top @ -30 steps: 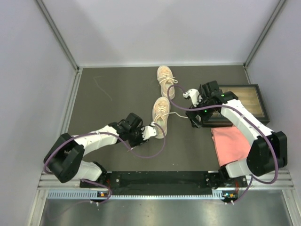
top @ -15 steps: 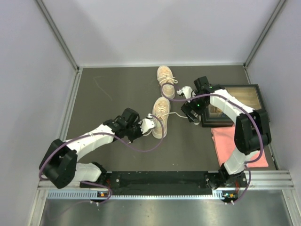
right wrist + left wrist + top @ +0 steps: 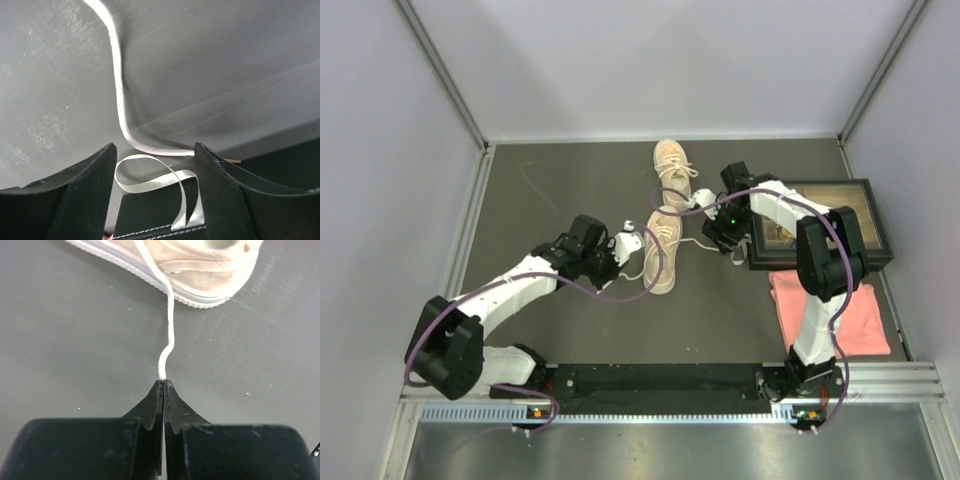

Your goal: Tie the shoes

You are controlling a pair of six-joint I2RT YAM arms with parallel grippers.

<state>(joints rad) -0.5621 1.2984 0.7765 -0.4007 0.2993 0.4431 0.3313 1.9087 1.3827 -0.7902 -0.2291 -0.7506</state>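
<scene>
Two beige shoes lie mid-table: the far shoe (image 3: 670, 160) and the near shoe (image 3: 662, 250) (image 3: 200, 265). My left gripper (image 3: 633, 243) (image 3: 163, 382) sits just left of the near shoe, shut on a white lace (image 3: 169, 330) that runs slack from the fingertips to the shoe. My right gripper (image 3: 730, 248) (image 3: 155, 147) hangs to the right of that shoe, open. The other lace end (image 3: 117, 75) lies on the table between its fingers, its tip showing beyond the right finger (image 3: 220, 180). Nothing is gripped there.
A black framed box (image 3: 820, 220) stands right beside the right gripper, its silver ribbon loop (image 3: 150, 182) between the fingers. A pink cloth (image 3: 825, 305) lies in front of the box. Grey walls close the table at left, right and back.
My left gripper shut on the lace and drew it up and toward the back, away from the shoe's heel. My right gripper swung in toward the other lace end, its jaws narrowing.
</scene>
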